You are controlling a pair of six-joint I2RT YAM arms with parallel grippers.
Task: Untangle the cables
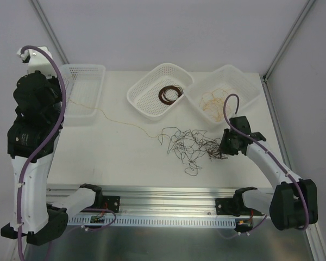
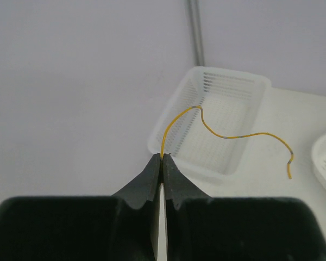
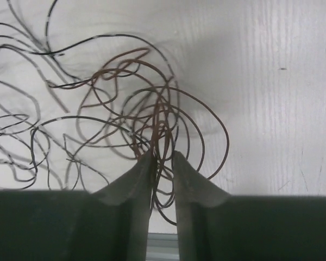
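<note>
The left gripper (image 2: 162, 161) is clamped on one end of a tan-orange cable (image 2: 228, 136), held above the rectangular basket (image 2: 236, 75). The rest of that cable trails across the surface (image 1: 114, 157) to the tangle (image 1: 193, 145).

The right gripper (image 3: 163, 160) sits low at the tangle's right end. Its jaws are a narrow way apart, with loops of dark brown cable (image 3: 227, 144) threaded between them but not clearly pinched. Black cables (image 3: 106, 36) sprawl to its left.

These wires look very light, thin and springy, so they will likely recoil, slip from the gripper and drag neighbouring loops along. The best hold is probably near a free end or on a single strand, pulled slowly while the heap is pinned.
</note>
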